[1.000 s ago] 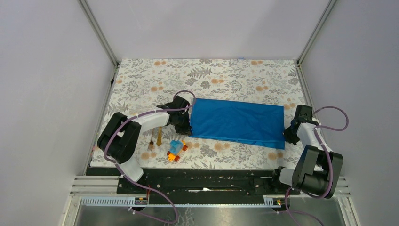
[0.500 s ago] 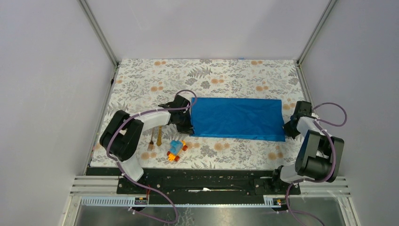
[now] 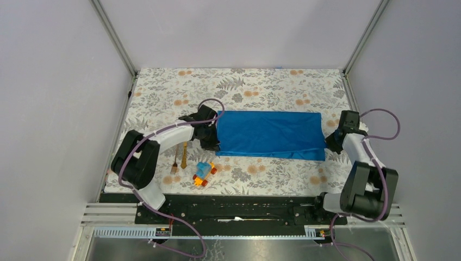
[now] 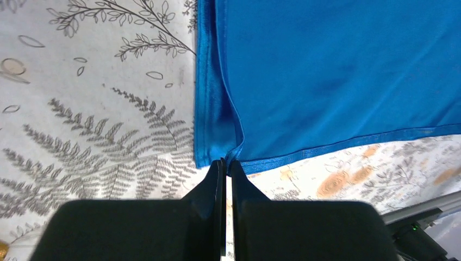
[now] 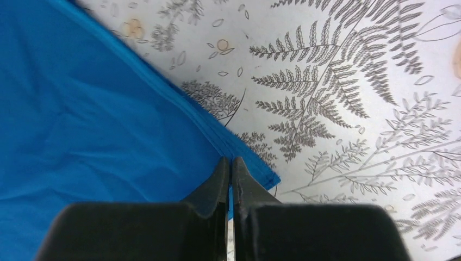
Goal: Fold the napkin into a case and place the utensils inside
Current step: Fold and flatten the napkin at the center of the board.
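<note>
- The toy car [image 3: 204,174] sits nearest the arm bases, left of centre.
- The fork [image 3: 174,163] and knife [image 3: 184,157] lie side by side just beyond it. Both are clear of the napkin and not yet loaded.
- The left fingers [image 4: 222,168] are pressed together, pinching the near-left corner of the napkin [image 3: 269,135], where the hem puckers.
- The right fingers [image 5: 223,169] are pressed together on the near-right corner, with blue cloth showing between them.
- The napkin lies mid-counter as a long flat band between the two arms.
- Step in hand, as judged: folding the case. The next move likely calls for both corners to travel together and level, so the layers align before release.
- The counter [image 3: 163,92] has a white cover printed with grey ferns and orange flowers.
- The room has plain pale walls [image 3: 239,32] and metal posts [image 3: 114,38] at the far corners.
</note>
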Action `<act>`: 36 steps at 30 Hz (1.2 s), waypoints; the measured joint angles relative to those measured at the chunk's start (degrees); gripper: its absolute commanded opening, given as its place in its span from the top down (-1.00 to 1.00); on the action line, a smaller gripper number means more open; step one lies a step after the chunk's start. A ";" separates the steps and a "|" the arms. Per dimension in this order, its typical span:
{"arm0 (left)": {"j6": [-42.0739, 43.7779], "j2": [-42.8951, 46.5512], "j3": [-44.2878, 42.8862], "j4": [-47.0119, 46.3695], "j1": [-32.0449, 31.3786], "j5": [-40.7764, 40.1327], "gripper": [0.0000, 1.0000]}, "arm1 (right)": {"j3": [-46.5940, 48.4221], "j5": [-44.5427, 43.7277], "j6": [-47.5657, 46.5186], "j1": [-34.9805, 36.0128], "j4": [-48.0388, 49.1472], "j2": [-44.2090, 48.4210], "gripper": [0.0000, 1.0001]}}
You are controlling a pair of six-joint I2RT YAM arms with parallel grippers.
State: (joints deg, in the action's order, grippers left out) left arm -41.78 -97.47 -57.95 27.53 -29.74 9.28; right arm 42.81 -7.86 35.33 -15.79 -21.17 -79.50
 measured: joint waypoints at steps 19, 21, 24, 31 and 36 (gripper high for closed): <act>-0.02 6.29 3.17 2.71 -0.22 -0.31 1.00 | -1.07 -0.11 -1.22 0.04 -8.15 7.48 1.00; -0.04 5.53 3.17 2.10 -0.22 -0.31 1.00 | -1.09 -0.17 -1.27 0.04 -7.56 6.36 1.00; -0.07 3.72 3.17 1.07 -0.22 -0.26 1.00 | -1.09 -0.17 -1.49 0.04 -5.88 4.09 1.00; -0.04 2.43 1.99 1.38 -0.22 -0.83 1.00 | -0.50 0.66 -2.10 0.04 -4.13 1.86 1.00; 0.22 1.31 -8.50 3.72 0.72 -2.64 1.00 | 5.90 6.69 -1.90 0.04 -1.36 0.52 1.00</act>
State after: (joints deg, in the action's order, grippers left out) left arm -41.56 -96.16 -66.46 31.24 -29.02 6.63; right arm 48.71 -1.17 33.43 -15.75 -22.52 -78.98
